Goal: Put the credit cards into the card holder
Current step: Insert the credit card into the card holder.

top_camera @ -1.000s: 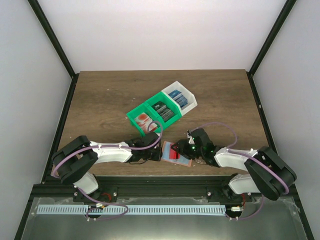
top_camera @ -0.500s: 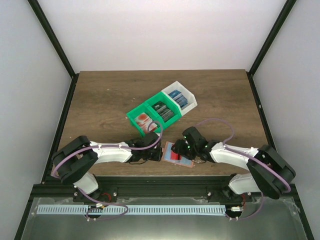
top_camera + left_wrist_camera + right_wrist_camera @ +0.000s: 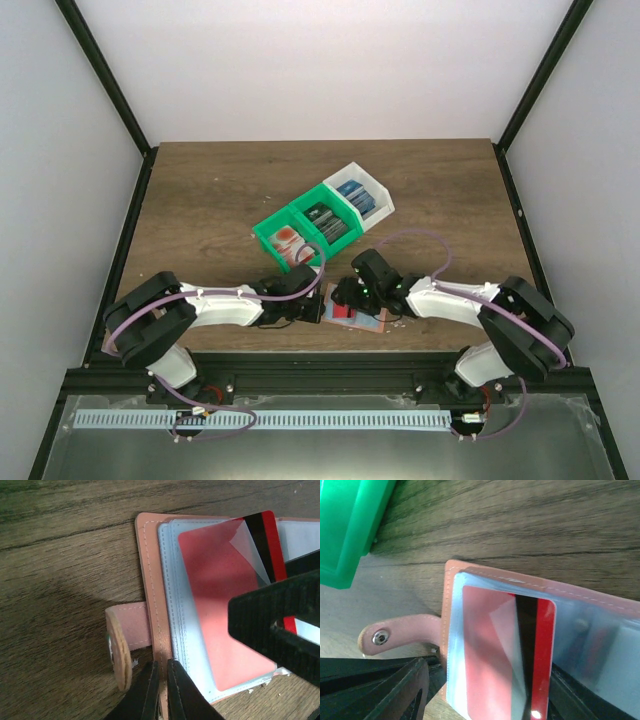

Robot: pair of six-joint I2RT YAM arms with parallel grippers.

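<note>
Left wrist: left gripper, clamped on the card holder edge at its fingertips, pins it open. The red card lies inside, between the spread jaws of the right gripper.

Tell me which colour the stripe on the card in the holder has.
The stripe is black, on a red credit card; best seen in the right wrist view.

A dark wood-grained table carries a green bin and a white bin set touching in a slanted row around its middle, while the salmon card holder lies opened flat near its front edge, its snap tab resting on the wood.
</note>
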